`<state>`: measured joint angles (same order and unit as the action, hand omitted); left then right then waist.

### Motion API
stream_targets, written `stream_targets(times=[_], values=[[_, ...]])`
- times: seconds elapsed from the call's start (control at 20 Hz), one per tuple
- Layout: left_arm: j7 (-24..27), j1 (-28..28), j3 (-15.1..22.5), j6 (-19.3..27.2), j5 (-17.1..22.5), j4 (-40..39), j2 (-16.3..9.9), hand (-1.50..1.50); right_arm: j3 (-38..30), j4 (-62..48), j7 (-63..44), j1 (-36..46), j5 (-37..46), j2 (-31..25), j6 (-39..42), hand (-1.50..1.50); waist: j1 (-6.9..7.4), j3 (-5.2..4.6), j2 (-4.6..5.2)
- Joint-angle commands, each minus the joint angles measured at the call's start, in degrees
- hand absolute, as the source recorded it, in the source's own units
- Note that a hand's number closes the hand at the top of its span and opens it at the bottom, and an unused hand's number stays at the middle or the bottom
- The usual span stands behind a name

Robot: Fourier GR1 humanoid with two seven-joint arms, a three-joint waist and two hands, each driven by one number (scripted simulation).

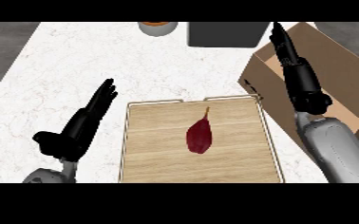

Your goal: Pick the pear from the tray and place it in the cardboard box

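At the frame's lower middle a tray (pixel 242 163) has a matt, light wood-grain floor and a thin metal-looking wire rim, the counter (pixel 91 61) around it looks like smooth white marble with faint veins, and the box (pixel 263 78) at right is plain matt brown cardboard.

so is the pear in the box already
No, the pear lies on the tray, apart from the box and both hands.

One head cam only — looks steeply down at the counter (pixel 84 61), fairly close — forearms enter from bottom edge.
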<state>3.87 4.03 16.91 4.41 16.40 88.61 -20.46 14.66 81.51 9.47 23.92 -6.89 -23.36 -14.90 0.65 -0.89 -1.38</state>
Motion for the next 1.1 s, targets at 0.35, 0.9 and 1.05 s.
stream_targets(times=[0.35,0.9,1.05], values=[[-5.80,-4.80,-12.82,4.80,6.88,-0.23,-3.92,0.00,-16.77,3.13,11.92,-21.27,-14.42,17.45,-17.37,-1.50,-4.15,1.32,0.77],[-11.89,-4.32,-15.19,2.21,9.58,3.46,-6.71,0.00,2.83,20.30,25.35,-45.47,-1.93,13.57,-15.95,-1.50,-1.15,0.73,1.21],[-12.89,-2.16,-14.63,3.75,8.83,3.04,-5.91,0.00,3.94,19.42,16.34,-46.25,5.10,6.10,-18.51,-1.50,-0.79,0.56,1.60]])
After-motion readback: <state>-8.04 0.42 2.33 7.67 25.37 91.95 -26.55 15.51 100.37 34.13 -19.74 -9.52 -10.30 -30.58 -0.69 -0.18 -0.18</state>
